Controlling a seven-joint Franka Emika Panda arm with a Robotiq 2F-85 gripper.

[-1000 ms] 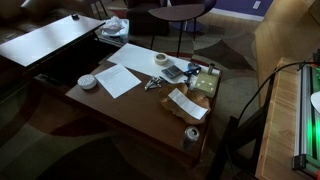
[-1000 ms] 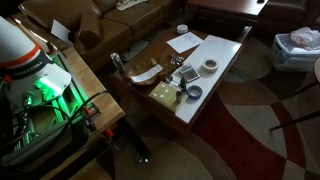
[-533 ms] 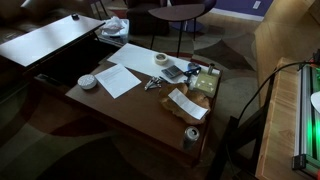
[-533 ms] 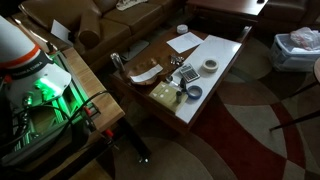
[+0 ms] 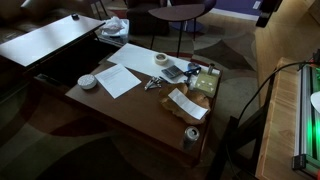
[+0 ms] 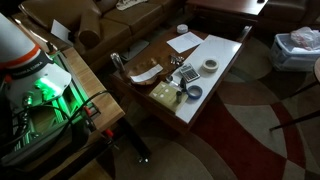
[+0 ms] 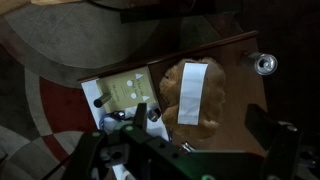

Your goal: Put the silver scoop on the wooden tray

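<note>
On the table (image 5: 135,115), the scoop (image 5: 152,84) lies between a sheet (image 5: 120,78) and the tray (image 7: 170,95); a paper strip (image 7: 194,92) lies on the tray.

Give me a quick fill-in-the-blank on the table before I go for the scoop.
The wooden tray holds a slip of white ____. The can stands near a ____ of the table. The silver scoop rests on the table, not yet on the ____.
Missing: paper; corner; tray.
</note>
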